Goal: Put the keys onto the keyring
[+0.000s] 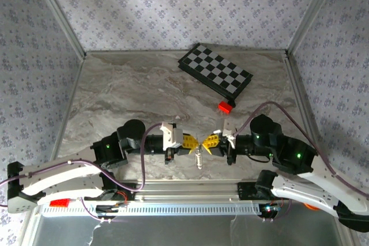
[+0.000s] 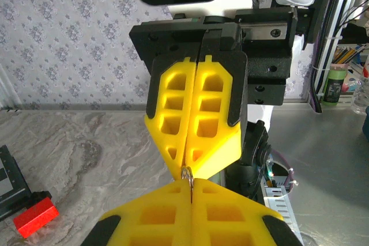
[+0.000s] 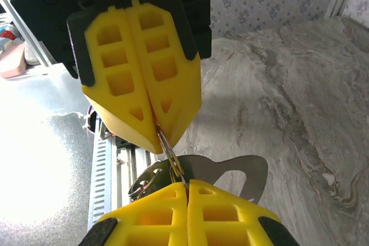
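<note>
Your two grippers meet tip to tip well above the counter (image 1: 127,96), near its front edge and about midway across. The left gripper (image 1: 194,142) reaches in from 9 o'clock and the right gripper (image 1: 207,141) from 3 o'clock, and their yellow tips are almost touching.

Your left gripper has its fingers pressed together with no gap along the seam, and the thin wire of the keyring (image 3: 170,155) is pinched at the very tip. Your right gripper is pressed together the same way on another part of that wire. In the right wrist view the wire runs as a short slanted stretch from one tip down to the other, so the keyring is clamped between both grippers and held off the counter.

The keys (image 1: 199,157) hang at 6 o'clock from the meeting point, just under the fingertips. In the right wrist view you see flat grey metal behind and below the wire, one piece wide with a cut-out and a darker rounded piece to its left. You cannot tell from these views how many keys sit on the wire.

A red block (image 1: 224,106) lies at 1 o'clock from the grippers, and a chessboard (image 1: 215,76) lies just beyond it toward the back.
</note>
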